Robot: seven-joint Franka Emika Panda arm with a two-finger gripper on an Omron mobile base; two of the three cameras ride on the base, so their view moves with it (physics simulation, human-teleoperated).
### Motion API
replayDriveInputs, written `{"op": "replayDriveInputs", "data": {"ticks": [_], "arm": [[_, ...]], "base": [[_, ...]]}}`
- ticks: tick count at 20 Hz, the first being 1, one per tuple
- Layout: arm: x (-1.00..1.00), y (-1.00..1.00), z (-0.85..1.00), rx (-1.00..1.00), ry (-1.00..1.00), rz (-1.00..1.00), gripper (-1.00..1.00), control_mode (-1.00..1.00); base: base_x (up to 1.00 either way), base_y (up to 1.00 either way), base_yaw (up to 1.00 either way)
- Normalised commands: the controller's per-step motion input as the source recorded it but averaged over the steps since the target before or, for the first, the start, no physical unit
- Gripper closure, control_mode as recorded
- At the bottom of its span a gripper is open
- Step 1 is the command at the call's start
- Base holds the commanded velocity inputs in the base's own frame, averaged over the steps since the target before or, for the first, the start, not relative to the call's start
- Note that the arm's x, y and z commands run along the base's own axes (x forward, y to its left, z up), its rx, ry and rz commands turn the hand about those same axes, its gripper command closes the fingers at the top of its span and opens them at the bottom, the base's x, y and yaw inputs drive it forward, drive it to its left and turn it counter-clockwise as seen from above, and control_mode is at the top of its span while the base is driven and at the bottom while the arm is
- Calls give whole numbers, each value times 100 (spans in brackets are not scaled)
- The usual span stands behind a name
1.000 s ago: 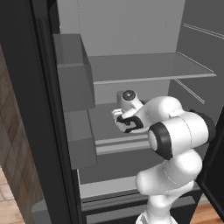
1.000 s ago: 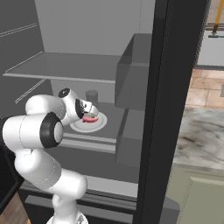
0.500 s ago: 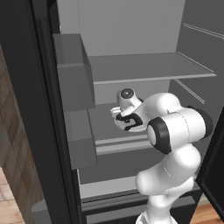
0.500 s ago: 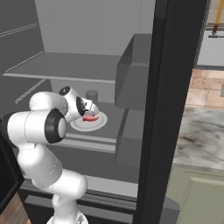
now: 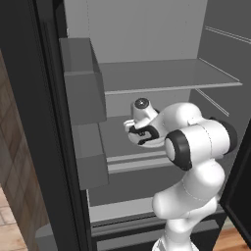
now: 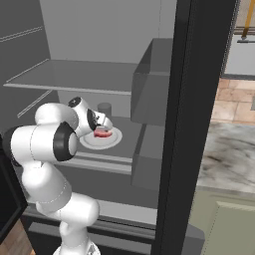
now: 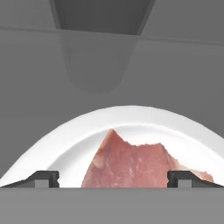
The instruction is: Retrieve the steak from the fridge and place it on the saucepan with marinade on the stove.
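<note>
Over the last second the arm has pushed a little deeper into the fridge (image 5: 147, 78), and the pincer (image 6: 102, 128) has risen slightly over the plate (image 6: 113, 141) on the middle shelf (image 5: 117, 139); the plate and the meat on it have not shifted. That reads as the end of the approach: the steak (image 7: 131, 164) is still lying untouched on the plate, with its pointed end at about 12 o'clock from the pincer's tips, and the grasp itself is not yet made. The pincer (image 7: 113, 178) stands spread about as wide as it goes and has hold of nothing; its two dark tips sit at the 9 and 3 o'clock sides of the meat, so a short descent and a squeeze look like the next need. The hand view gives what the others cannot: the meat's ragged outline, how it lies between the tips, and a dim grey cup (image 7: 97, 65) standing beyond the plate at 12 o'clock. The right base view shows the red lump (image 6: 103, 133) on the plate just under the hand, with the door bins (image 6: 152, 89) at 3 o'clock of it. In the left base view the hand (image 5: 142, 130) covers the plate, but that view shows the shelf above and the bins of the other door (image 5: 83, 88) at 9 o'clock.
</note>
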Motion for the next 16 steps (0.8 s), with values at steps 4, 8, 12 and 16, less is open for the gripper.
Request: {"op": "replayDriveInputs", "data": {"ticks": [4,8,12,16], "arm": [[0,0,-19,0,8,0,-100,-100],[0,0,-13,0,8,0,100,-100],[0,0,-11,0,6,0,100,-100],[0,0,-9,0,1,0,100,-100]], "base": [[0,0,0],[0,0,0],[0,0,0],[0,0,0]]}}
